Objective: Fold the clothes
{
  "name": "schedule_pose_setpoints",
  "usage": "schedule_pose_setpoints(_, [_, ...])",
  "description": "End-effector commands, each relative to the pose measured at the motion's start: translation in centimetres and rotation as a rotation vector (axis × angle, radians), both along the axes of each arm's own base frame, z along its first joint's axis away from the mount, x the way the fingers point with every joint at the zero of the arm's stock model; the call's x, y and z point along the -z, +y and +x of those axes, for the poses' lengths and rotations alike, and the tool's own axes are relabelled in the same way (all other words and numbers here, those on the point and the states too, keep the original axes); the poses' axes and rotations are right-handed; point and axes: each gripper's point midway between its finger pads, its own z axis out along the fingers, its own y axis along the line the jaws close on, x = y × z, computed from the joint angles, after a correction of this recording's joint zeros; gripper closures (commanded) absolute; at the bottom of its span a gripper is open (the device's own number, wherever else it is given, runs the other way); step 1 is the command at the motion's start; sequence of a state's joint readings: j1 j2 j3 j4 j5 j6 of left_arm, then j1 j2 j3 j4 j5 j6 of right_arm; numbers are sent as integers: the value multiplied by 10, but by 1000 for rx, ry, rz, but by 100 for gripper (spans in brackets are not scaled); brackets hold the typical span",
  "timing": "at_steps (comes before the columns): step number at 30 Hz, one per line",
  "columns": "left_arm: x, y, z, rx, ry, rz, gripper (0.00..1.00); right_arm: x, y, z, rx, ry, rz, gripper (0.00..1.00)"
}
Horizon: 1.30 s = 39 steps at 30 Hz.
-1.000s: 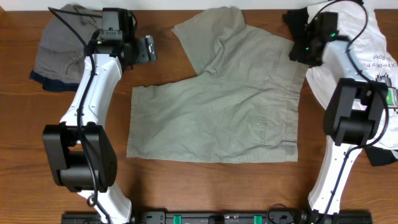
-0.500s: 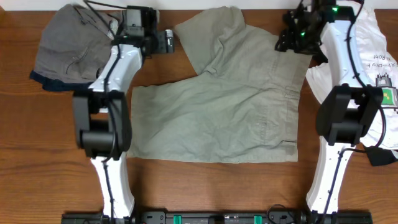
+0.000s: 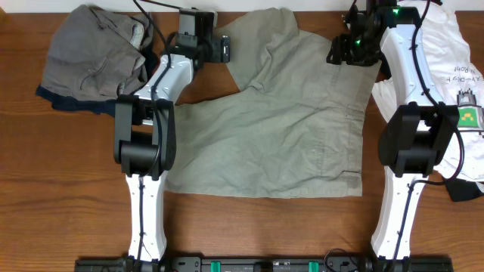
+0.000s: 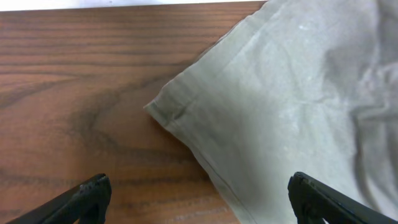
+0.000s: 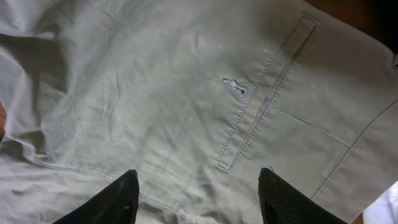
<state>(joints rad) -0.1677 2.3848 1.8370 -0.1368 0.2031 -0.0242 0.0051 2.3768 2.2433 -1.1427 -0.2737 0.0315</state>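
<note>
Light khaki-olive cotton shorts (image 3: 287,128) lie spread flat at the centre of the brown wooden table (image 3: 45,189). The waistband is toward the right and one leg is angled up to the far edge.

Left pincer (image 3: 225,50): fingers wide apart, empty, poised above that leg's hemmed corner (image 4: 166,111), with bare wood beside it.

Right pincer (image 3: 336,54): fingers likewise apart, holding nothing, over the stitched welt pocket (image 5: 264,106) near the waistband.

Neither pincer touches the cloth.

Far left: crumpled grey shorts (image 3: 91,53) heaped on a navy piece (image 3: 64,98).

Far right: white printed T-shirt (image 3: 450,72), partly under the right arm.
</note>
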Motion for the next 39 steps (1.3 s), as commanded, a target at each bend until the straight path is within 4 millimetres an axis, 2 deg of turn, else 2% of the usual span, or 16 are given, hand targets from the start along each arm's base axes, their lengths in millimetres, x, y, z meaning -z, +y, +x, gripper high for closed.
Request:
schedule_pose_setpoints(1, [-3, 0, 8, 8, -35, 7, 8, -3, 8, 2, -32, -16, 2, 41])
schedule_pose_setpoints(8, [-8, -1, 14, 8, -66, 1, 8, -4, 10, 4, -35, -26, 2, 51])
schedule_pose_setpoints(22, [27, -10, 16, 21, -54, 3, 9, -4, 10, 3, -39, -24, 1, 59])
schedule_pose_setpoints(25, [29, -13, 17, 26, -62, 1, 14, -4, 10, 4, -39, -25, 1, 59])
schedule_pose_setpoints(28, [33, -17, 17, 28, -63, -3, 22, -4, 10, 3, -39, -24, 1, 60])
schedule_pose_setpoints(33, [45, -26, 14, 39, -48, -5, 42, -4, 10, 3, -39, -24, 2, 61])
schedule_pose_setpoints(36, [51, -29, 13, 43, -43, -4, 66, -4, 10, 3, -40, -22, 2, 62])
schedule_pose_setpoints(39, [51, -28, 14, 38, -45, -7, 80, -4, 13, 2, -44, -20, 2, 62])
